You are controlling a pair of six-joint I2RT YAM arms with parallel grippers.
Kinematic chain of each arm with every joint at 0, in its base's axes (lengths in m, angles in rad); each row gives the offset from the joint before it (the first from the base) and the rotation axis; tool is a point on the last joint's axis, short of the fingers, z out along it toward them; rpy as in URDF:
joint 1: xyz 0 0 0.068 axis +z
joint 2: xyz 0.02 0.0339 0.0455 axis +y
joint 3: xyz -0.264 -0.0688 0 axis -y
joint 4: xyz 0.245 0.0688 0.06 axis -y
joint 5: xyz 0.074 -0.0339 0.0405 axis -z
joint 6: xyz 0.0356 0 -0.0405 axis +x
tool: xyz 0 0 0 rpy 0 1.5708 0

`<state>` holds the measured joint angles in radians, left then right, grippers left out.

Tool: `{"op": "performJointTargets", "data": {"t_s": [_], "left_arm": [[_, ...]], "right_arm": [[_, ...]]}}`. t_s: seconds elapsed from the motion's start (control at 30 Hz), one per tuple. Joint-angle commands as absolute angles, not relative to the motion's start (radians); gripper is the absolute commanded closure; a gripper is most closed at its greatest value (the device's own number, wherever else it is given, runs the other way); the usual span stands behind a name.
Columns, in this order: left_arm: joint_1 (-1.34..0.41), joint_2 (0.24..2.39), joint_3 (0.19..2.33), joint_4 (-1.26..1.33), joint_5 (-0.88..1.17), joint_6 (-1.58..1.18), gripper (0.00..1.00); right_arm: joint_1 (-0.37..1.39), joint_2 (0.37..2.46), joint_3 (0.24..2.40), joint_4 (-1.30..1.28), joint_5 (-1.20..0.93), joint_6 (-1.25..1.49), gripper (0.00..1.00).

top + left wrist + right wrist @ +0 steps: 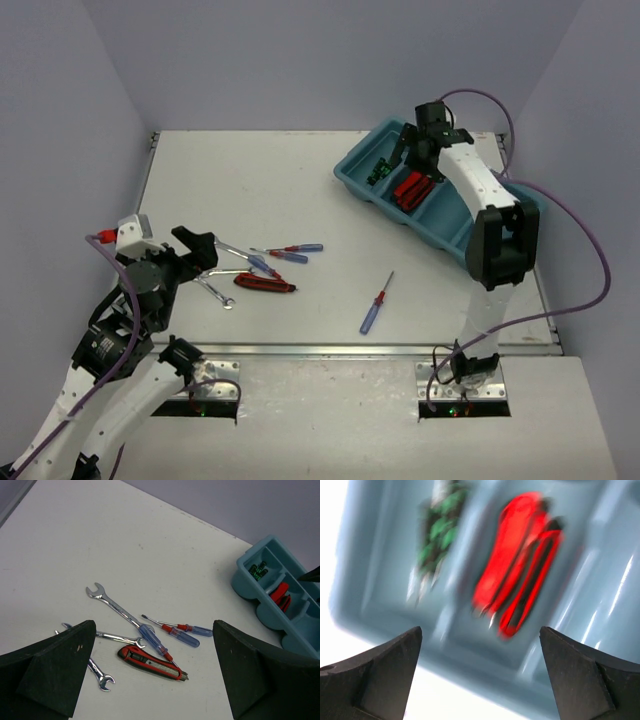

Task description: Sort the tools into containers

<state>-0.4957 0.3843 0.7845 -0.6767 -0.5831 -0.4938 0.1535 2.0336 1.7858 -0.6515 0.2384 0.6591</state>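
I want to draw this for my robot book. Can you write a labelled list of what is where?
Tray: long teal-blue plastic tray, far right of the table
In tray: thin black-and-green screwdrivers in end compartment; red-and-black utility knives in the next
Loose cluster: silver metal wrenches, blue-and-red screwdrivers, one red-and-black utility knife
Alone: one blue-and-red screwdriver, mid-table
Left gripper: open, above the cluster
Right gripper: open, above the tray

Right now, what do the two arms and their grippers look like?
The left arm and right arm have white links and black joints; a purple cable trails along each. The left gripper and right gripper carry matte black, wedge-shaped fingers.
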Motion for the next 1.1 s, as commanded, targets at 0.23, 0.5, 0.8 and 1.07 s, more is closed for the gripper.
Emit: {"op": "performJointTargets", "data": {"t_s": [0.23,0.5,0.8,1.07], "left_arm": [[-0.492,0.38,0.801,-0.675,-0.653,-0.518,0.0],[-0.491,0.321,0.807,-0.698,-0.699,-0.543,0.0],[-0.492,0.336,0.804,-0.69,-0.682,-0.533,0.0],[-0.492,0.35,0.8,-0.676,-0.657,-0.517,0.0]], "right_arm": [[0.739,1.738,1.404,-0.389,-0.166,0.151,0.01],[1.026,1.905,1.448,-0.254,-0.09,0.109,0.09],[1.086,2.175,1.69,-0.365,-0.006,0.041,0.2],[1.089,2.247,1.732,-0.357,0.042,0.004,0.26]]}}
